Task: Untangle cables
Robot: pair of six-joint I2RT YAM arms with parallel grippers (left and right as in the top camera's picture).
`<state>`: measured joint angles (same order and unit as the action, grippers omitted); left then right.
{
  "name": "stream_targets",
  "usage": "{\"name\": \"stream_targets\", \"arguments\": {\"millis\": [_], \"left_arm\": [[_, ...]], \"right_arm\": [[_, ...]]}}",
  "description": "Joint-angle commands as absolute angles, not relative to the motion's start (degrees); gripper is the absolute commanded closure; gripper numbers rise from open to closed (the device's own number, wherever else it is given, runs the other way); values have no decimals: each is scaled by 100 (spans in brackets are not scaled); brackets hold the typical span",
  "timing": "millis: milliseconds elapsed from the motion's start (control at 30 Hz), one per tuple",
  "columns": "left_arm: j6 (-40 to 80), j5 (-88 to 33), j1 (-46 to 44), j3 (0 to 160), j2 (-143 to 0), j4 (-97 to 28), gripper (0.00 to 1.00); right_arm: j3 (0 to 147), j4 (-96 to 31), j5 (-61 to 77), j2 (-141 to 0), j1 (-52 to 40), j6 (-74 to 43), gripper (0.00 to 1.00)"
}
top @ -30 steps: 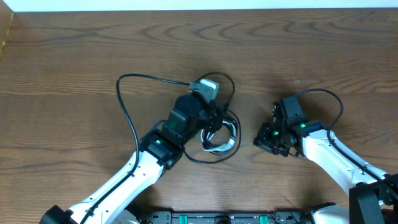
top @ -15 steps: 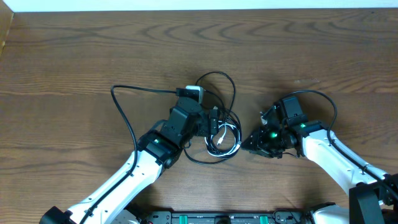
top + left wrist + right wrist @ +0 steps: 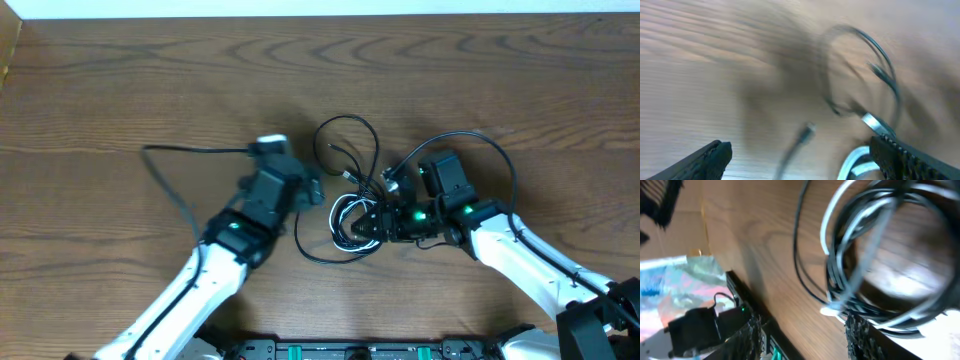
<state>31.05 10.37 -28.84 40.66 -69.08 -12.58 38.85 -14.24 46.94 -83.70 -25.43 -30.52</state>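
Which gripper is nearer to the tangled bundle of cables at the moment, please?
Right. The right gripper is at the right edge of the bundle of cables, with its fingertips over the coils. The left gripper is clear of the bundle, off to its left.

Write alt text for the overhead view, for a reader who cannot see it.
A tangle of thin black and white cables lies on a wooden table. The right gripper reaches into it; the open left gripper is beside it, empty.

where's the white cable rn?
Overhead view: the white cable lies coiled near the middle of the table, close to the tips of the right hand, with the left hand apart on its other side.
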Motion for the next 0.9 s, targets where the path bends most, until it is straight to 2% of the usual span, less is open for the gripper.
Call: {"name": "stream_targets", "arguments": {"millis": [0, 67, 100, 200, 300, 433, 867], "left_arm": [[3380, 1422, -2383, 4206, -6484, -1433, 7], [3489, 1422, -2069, 4206, -6283, -1608, 7], [3715, 1422, -1767, 4206, -6108, -1820, 7], [4110, 1415, -1288, 4206, -5894, -2106, 6], [4101, 1400, -1081, 4206, -5854, -2233, 6], [4104, 1400, -1057, 4206, -5872, -2541, 6], [4104, 1400, -1057, 4206, -5872, -3085, 6]], "right_arm": [[4086, -1444, 4619, -8088, -2766, -2648, 48], [4252, -1581, 3909, -7865, -2956, -2652, 40], [4442, -1796, 3061, -7693, -3203, -2652, 28], [4838, -2198, 1900, -7631, -3763, -2517, 16], [5013, -2300, 1041, -7797, -4274, -2333, 11], [5026, -2300, 198, -8291, -4742, -2220, 9], [5769, -2368, 517, -10110, -4934, -2314, 13]]}}
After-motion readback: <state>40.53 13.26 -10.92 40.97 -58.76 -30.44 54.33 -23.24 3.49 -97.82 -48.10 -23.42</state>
